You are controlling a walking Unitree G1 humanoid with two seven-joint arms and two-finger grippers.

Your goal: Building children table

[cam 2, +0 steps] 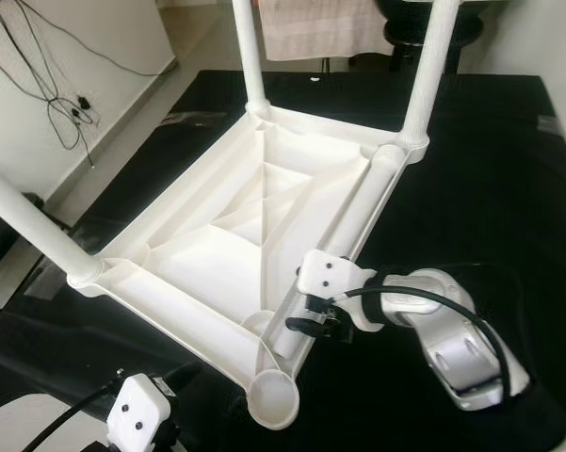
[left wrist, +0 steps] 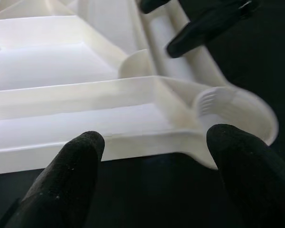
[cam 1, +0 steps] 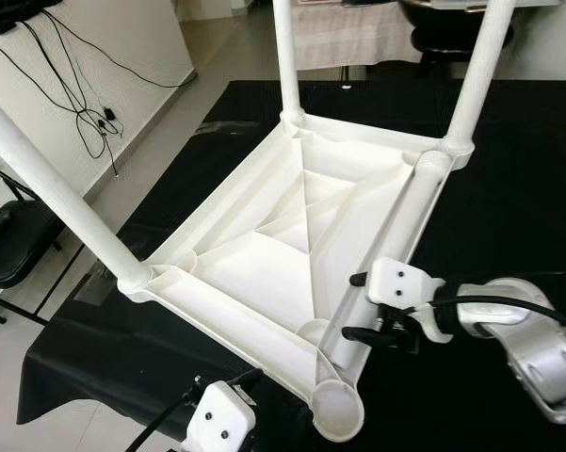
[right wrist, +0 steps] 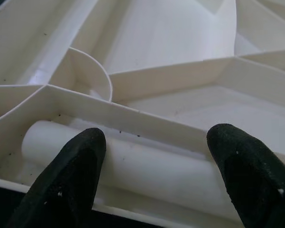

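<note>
A white plastic children's table (cam 1: pixel 264 273) lies upside down on a black cloth (cam 1: pixel 509 169). Three legs stand up from its corners: near left (cam 1: pixel 56 188), far left (cam 1: pixel 285 56) and far right (cam 1: pixel 480 66). The near corner socket (cam 1: pixel 339 405) holds no leg. A loose white leg (right wrist: pixel 147 166) lies in the channel along the table's right side. My right gripper (cam 1: pixel 355 306) is open at that side, both fingers over the lying leg, spaced along its length. My left gripper (left wrist: pixel 156 140) is open just off the table's near edge, facing the socket (left wrist: pixel 237 114).
A black folding chair (cam 1: pixel 9 245) stands on the floor at the left, under cables (cam 1: pixel 85 113) hanging on the wall. Another dark chair (cam 1: pixel 452 28) and a pale cloth (cam 1: pixel 358 33) are beyond the far edge. Bare black cloth stretches to the right of the table.
</note>
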